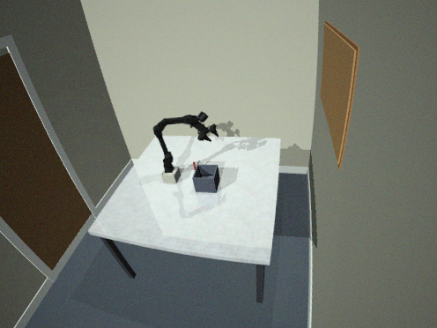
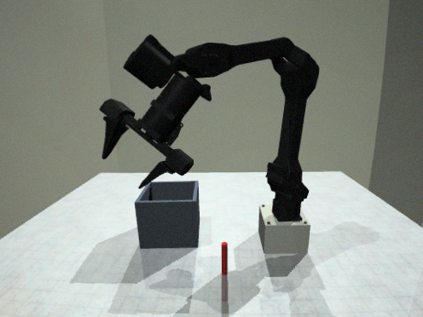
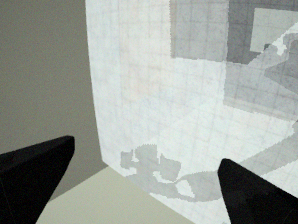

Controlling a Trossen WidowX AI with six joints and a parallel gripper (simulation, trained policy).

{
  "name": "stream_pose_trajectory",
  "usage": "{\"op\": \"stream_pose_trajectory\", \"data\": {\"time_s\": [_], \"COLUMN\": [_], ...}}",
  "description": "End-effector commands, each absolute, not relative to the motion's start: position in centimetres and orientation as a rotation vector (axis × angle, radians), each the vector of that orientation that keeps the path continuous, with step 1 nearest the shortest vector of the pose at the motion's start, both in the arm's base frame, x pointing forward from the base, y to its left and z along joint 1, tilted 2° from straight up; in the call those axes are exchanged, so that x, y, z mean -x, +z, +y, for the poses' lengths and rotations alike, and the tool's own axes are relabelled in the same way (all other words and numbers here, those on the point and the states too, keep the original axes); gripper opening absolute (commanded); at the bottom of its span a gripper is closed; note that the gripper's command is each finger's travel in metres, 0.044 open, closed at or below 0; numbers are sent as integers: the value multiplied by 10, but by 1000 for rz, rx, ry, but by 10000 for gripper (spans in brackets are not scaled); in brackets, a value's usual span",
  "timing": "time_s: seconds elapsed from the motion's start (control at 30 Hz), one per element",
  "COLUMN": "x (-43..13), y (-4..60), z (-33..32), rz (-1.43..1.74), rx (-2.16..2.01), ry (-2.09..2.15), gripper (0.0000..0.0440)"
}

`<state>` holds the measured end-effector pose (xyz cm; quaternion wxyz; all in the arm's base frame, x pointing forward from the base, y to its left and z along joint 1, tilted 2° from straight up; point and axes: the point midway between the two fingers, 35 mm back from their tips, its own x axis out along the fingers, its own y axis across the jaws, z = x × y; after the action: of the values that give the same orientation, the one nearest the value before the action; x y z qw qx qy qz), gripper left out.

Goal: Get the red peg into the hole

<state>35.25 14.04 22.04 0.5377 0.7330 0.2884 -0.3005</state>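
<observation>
Pale tabletop (image 1: 238,220) (image 2: 51,251) (image 3: 150,110) between plain walls (image 1: 203,66) (image 2: 239,128) (image 3: 45,75).

On the counter (image 1: 185,220) (image 2: 51,239), as the exterior view has it, the box (image 1: 205,184) (image 2: 169,224) sits to the left and the arm's base (image 1: 170,176) (image 2: 286,239) to the right, well apart. The peg (image 1: 194,166) (image 2: 224,258) stands upright on the counter between them from side to side, but in front of both (so outside the box), touching neither of them.
</observation>
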Motion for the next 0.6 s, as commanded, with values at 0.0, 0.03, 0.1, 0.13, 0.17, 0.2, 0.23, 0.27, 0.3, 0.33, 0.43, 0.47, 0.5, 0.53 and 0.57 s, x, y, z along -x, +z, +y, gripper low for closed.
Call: {"op": "stream_pose_trajectory", "data": {"time_s": [0.0, 0.03, 0.1, 0.13, 0.17, 0.2, 0.23, 0.27, 0.3, 0.33, 0.43, 0.47, 0.5, 0.53, 0.57], "x": [-328, -323, -312, -306, -301, -296, -291, -286, -281, -276, -262, -257, -252, -248, -244], "y": [209, 205, 197, 193, 190, 186, 183, 179, 176, 172, 162, 159, 156, 153, 150], "z": [143, 143, 143, 142, 142, 142, 141, 141, 140, 140, 139, 138, 137, 137, 136], "rz": [782, 806, 852, 874, 896, 918, 939, 960, 981, 1002, 1063, 1082, 1101, 1119, 1136], "rx": [-1666, -1645, -1603, -1582, -1561, -1541, -1520, -1500, -1480, -1459, -1400, -1380, -1361, -1342, -1323], "ry": [-746, -757, -780, -792, -803, -814, -825, -836, -847, -858, -890, -900, -910, -921, -931], "gripper": [415, 414, 414, 414, 415, 416, 418, 420, 423, 426, 437, 440, 440, 440, 440]}}
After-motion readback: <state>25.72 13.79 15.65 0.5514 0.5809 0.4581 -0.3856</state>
